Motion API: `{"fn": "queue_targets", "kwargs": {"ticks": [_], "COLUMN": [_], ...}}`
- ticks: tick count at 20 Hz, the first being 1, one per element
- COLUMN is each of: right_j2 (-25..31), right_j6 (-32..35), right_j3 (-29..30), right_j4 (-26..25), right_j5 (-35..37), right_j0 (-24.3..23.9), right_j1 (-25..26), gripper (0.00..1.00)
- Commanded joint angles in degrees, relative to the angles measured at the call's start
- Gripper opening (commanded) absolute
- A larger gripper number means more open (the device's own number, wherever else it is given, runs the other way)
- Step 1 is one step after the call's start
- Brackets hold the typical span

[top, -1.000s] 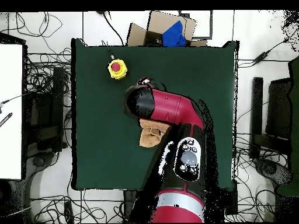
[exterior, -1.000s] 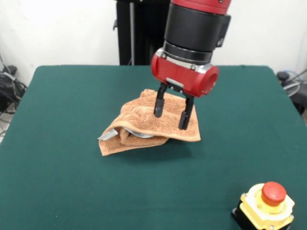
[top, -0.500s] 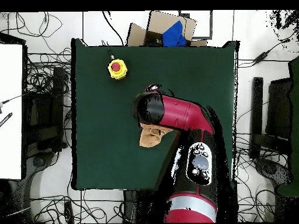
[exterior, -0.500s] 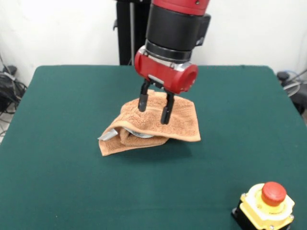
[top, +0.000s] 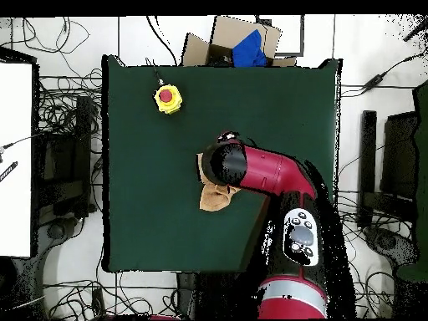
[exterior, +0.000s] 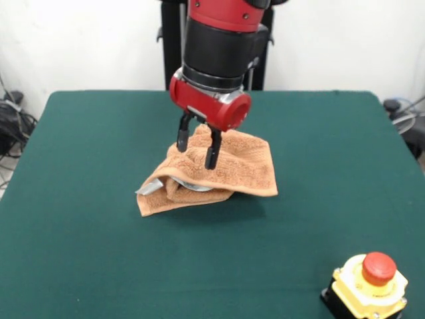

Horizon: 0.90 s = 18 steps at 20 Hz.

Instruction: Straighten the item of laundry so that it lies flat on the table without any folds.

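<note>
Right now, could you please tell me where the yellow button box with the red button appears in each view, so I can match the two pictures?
Front view: the yellow button box sits at the lower right corner, on the green table.
Overhead view: it sits at the upper left of the table, near the top edge.
Shared landmark: the crumpled orange towel near the table's middle, partly under the arm in the overhead view.
</note>
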Motion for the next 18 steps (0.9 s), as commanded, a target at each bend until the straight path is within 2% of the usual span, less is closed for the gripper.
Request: {"fn": "queue_targets", "kwargs": {"ticks": [1,18], "right_j2": [7.65,8.80], "right_j6": [-2.64,1.46], "right_j3": [6.03,5.79], "right_j4": [-4.37,-7.31], "right_j5": [-0.46,-8.05], "right_j0": [-1.58,-2.12], "right_j1": [3.12,7.76], "gripper": [1.00,1.00]}}
